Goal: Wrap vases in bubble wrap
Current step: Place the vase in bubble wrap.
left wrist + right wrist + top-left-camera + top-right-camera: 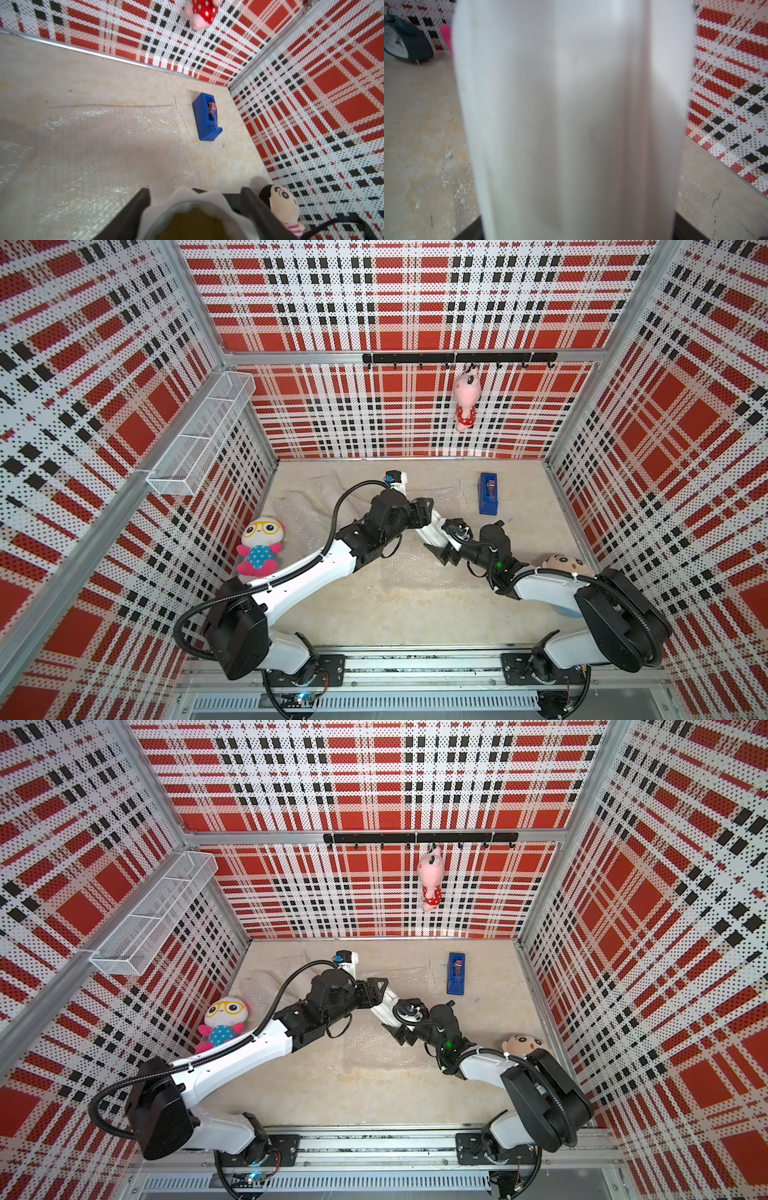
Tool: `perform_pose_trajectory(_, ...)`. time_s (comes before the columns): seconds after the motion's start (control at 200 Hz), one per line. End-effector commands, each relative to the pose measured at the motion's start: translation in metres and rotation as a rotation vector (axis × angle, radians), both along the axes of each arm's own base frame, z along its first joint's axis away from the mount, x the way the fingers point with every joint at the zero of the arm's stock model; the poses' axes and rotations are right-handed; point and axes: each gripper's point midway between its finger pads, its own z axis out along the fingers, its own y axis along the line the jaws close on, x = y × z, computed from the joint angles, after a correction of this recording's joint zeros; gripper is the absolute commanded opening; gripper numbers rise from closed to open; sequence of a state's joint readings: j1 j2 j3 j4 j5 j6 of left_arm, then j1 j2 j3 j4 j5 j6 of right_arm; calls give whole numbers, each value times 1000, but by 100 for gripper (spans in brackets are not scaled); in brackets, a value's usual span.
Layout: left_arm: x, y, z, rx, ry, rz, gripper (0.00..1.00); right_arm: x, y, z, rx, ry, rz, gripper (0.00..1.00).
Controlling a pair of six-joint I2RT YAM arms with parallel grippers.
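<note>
The only writing in sight is the ring of numerals on the white dial of an alarm clock (395,40), seen in the right wrist view. They are too small and blurred to read with any certainty. Nothing else carries legible text.

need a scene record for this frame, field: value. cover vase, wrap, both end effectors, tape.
vase: one white ribbed vase in view, bare, between the two arms
left end effector: straddles the vase's rim; grip unclear
right end effector: straddles the vase's body; grip unclear
bubble wrap: sheet lying flat on the table, below the vase
tape dispenser: blue, on bare table beside the sheet's edge, not on it
wrapping: not started on this vase
</note>
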State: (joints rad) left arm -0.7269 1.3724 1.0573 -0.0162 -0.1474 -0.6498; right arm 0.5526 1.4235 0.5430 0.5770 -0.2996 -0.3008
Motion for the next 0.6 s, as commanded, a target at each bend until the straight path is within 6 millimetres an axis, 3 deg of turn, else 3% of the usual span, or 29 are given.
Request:
perform_pose_trajectory(0.0,5,49,58,-105,-149,123,90,6,-10,-4,-205,-10,-13,59)
perform_pose_trajectory(0.175,-3,132,25,-93,-134,280,94,6,-20,-27,-499,57,4,61)
perform_pose_trajectory(0.256,-9,156,4,-74,-107,314,93,-2,-19,-37,-596,102,62,61)
perform_pose_trajectory(0.361,-16,163,-33,-26,-45,307,91,-15,-10,-45,-676,110,130,62)
perform_pose_trajectory(0.451,-21,158,-65,-7,12,272,90,-26,1,-55,-746,109,176,62)
perform_pose_trajectory(0.591,-30,151,-101,-15,68,228,87,-28,-3,-72,-855,123,184,63)
